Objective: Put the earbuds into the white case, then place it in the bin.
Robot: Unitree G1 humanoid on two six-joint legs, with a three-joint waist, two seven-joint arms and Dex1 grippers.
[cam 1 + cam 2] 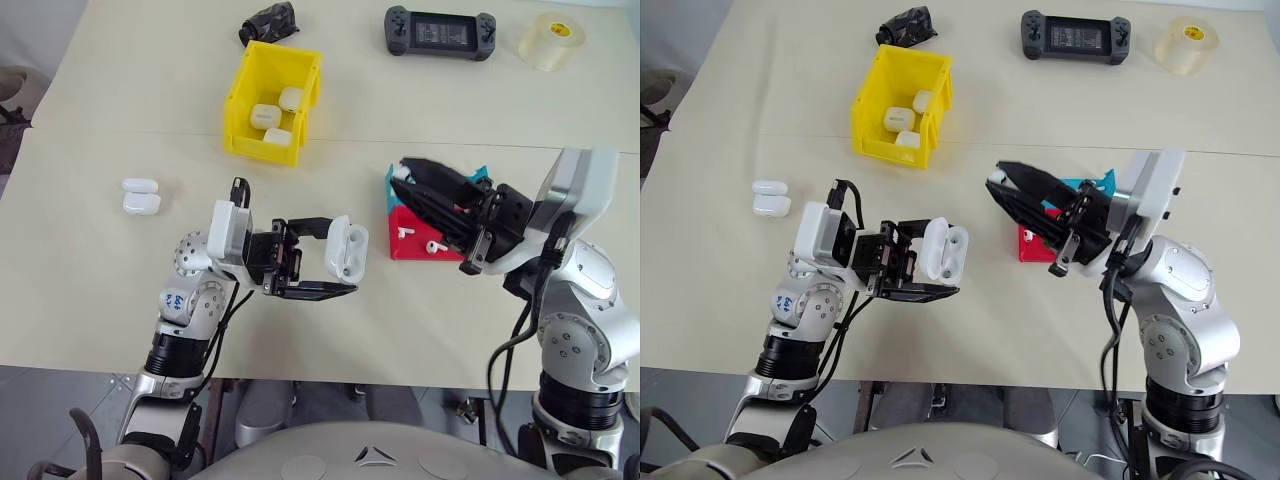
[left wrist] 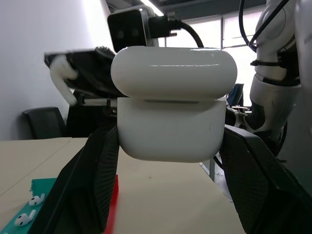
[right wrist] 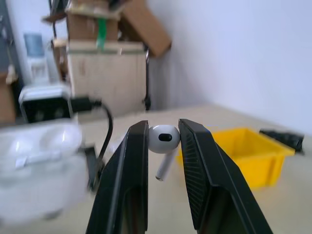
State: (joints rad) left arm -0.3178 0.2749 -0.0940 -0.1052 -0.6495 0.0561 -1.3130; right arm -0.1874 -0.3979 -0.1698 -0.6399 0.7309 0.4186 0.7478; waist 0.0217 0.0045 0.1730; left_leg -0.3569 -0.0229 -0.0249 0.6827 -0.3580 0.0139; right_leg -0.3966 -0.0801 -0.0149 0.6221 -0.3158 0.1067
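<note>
Between the two arms, seen from the head, the white case [image 1: 342,250] is the landmark: the left gripper [image 1: 335,262] is clamped on its body, its lid flipped up, the open mouth turned toward the right arm. To the right of the case and a little farther up the table, the right gripper [image 1: 997,183] points its fingers past it, near but apart. Beyond that gripper lie the red tray [image 1: 420,240] with loose earbuds [image 1: 433,244] and the teal tray [image 1: 478,175]; well beyond the case stands the bin [image 1: 240,100], already holding other cases.

From the left wrist, the case [image 2: 171,127] sits squeezed between the two black fingers [image 2: 95,180], lid above base, the right arm's fingers hanging past it.

From the right wrist, the fingers [image 3: 124,185] pinch one earbud [image 3: 163,141] by its head, the stem hanging slantwise below. The open case [image 3: 41,165] lies off to one side of the fingertips, not straight ahead. My judgement: the right arm must swing the earbud across and line the stem up with a socket.
</note>
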